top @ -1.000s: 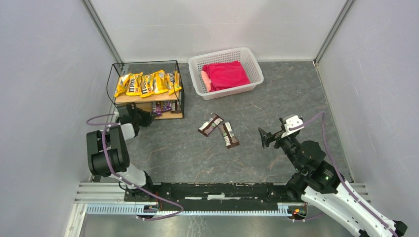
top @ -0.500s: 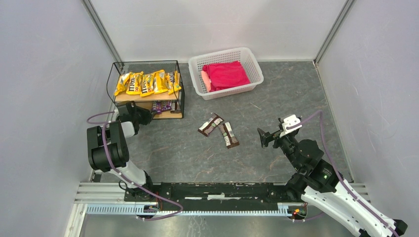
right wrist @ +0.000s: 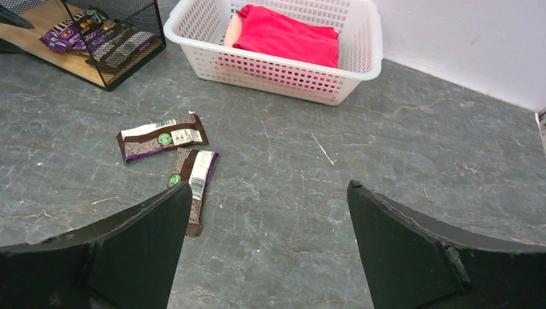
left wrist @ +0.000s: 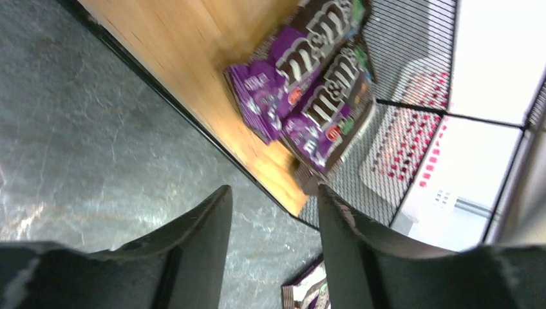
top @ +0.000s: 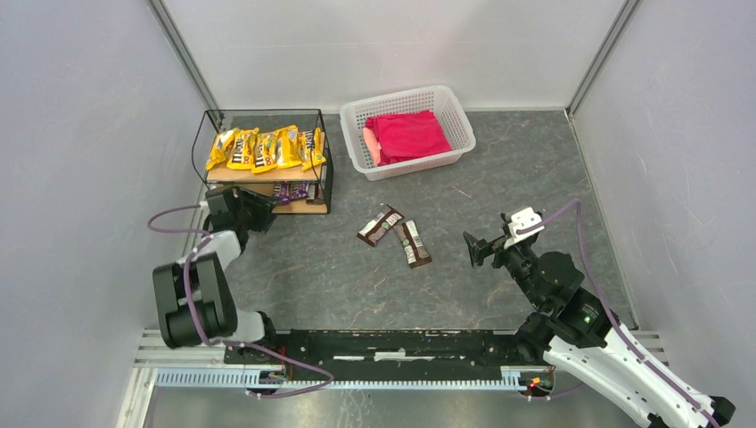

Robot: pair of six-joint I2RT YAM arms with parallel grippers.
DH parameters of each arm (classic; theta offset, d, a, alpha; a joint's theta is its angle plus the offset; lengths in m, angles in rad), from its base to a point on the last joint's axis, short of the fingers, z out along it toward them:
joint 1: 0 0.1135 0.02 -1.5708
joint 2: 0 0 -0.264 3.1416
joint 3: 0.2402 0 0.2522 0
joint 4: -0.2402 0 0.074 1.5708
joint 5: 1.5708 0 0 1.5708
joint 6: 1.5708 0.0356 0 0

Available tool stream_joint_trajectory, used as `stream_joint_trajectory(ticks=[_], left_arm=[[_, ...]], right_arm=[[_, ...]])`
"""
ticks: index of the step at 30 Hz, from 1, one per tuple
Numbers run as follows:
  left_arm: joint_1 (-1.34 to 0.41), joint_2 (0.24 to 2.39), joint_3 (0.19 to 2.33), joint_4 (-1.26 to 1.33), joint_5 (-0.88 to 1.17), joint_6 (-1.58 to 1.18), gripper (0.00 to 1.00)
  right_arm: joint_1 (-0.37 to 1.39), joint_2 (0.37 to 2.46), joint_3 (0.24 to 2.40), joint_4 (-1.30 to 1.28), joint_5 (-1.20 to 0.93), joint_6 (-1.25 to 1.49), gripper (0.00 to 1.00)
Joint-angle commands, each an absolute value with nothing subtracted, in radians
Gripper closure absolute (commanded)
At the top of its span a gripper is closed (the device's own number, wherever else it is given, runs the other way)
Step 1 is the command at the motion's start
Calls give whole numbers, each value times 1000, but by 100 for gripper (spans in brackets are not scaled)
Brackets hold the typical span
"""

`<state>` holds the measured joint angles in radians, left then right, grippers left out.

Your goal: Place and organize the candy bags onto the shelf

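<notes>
The shelf (top: 234,175) stands at the back left, with several yellow candy bags (top: 267,149) on its top board and purple and dark ones (top: 294,190) on the lower board. My left gripper (top: 252,207) is at the shelf's lower front, open and holding nothing. In the left wrist view its gripper (left wrist: 273,193) points at the purple bags (left wrist: 309,96) lying on the wooden board (left wrist: 174,38). Two dark brown bags (top: 381,225) (top: 413,242) lie on the table mid-way. My right gripper (top: 472,250) hovers to their right, open wide and holding nothing, and both bags (right wrist: 161,137) (right wrist: 196,180) show ahead of its left finger.
A white perforated basket (top: 419,165) with a red cloth (top: 406,134) sits at the back, right of the shelf. Grey walls close in the table on three sides. The arm bases and a black rail (top: 401,343) run along the near edge.
My left gripper has gone from shut to open at the shelf's lower board, and its arm's elbow has dropped toward the near edge. The right arm has hardly moved.
</notes>
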<state>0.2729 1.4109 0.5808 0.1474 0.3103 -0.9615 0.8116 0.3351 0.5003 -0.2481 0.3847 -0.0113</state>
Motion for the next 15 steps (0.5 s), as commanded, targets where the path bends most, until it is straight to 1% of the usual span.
stream_joint_trajectory(ticks=[1, 5, 8, 10, 12, 15], left_arm=[[273, 1233, 525, 71, 311, -894, 38], [264, 1048, 444, 15, 369, -906, 30], [206, 902, 403, -49, 379, -912, 28], [119, 811, 370, -58, 351, -939, 27], [-14, 735, 340, -30, 294, -975, 26], [-252, 721, 328, -4, 147, -1008, 26]], right_arm=[[817, 327, 503, -206, 372, -2, 2], [817, 325, 502, -204, 364, -2, 2], [817, 325, 497, -201, 355, 16, 2], [816, 325, 497, -201, 353, 26, 2], [817, 326, 497, -202, 352, 28, 2], [817, 332, 499, -203, 346, 30, 2]])
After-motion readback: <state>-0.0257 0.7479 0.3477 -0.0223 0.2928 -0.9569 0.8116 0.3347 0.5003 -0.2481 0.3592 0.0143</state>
